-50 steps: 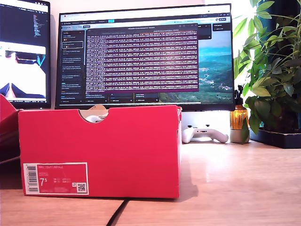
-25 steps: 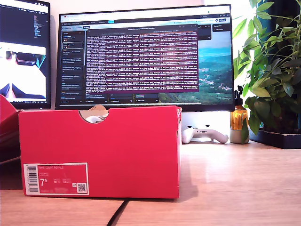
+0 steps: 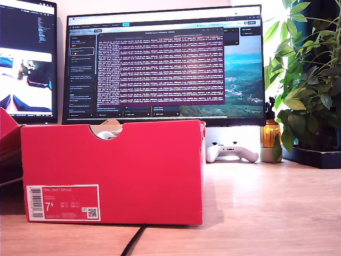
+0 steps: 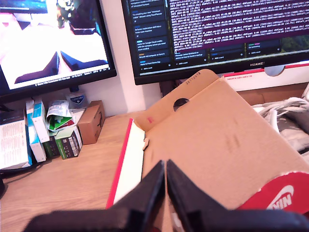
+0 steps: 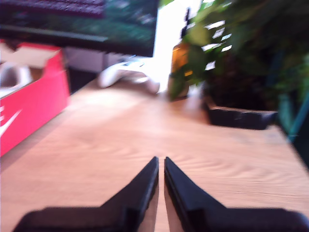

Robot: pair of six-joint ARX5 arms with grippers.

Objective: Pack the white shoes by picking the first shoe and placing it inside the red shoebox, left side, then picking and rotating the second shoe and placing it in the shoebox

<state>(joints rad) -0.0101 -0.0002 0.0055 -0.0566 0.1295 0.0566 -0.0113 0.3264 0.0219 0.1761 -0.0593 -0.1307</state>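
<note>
The red shoebox (image 3: 112, 170) stands at the exterior view's left, with its 7.5 label (image 3: 63, 202) facing the camera. A bit of white shoe (image 3: 108, 133) shows through the notch in its top edge. Neither gripper appears in the exterior view. My first gripper (image 4: 165, 164) is shut and holds nothing, hovering over the box's brown open lid (image 4: 217, 135). White laces and shoe fabric (image 4: 289, 113) lie just beyond the lid. My second gripper (image 5: 161, 160) is shut and holds nothing above bare wood. The shoebox (image 5: 29, 101) is off to its side, with part of a white shoe (image 5: 12, 77) inside.
Two monitors (image 3: 165, 64) stand behind the box. A white game controller (image 3: 232, 152), an amber bottle (image 3: 270, 133) and a potted plant (image 3: 311, 80) sit at the exterior view's right. A smaller red piece (image 3: 8, 144) lies at its left edge. Small cartons (image 4: 63, 130) stand under one monitor.
Only the pictures on the monitors have changed. The shoebox and the shoe showing in its notch have stayed put.
</note>
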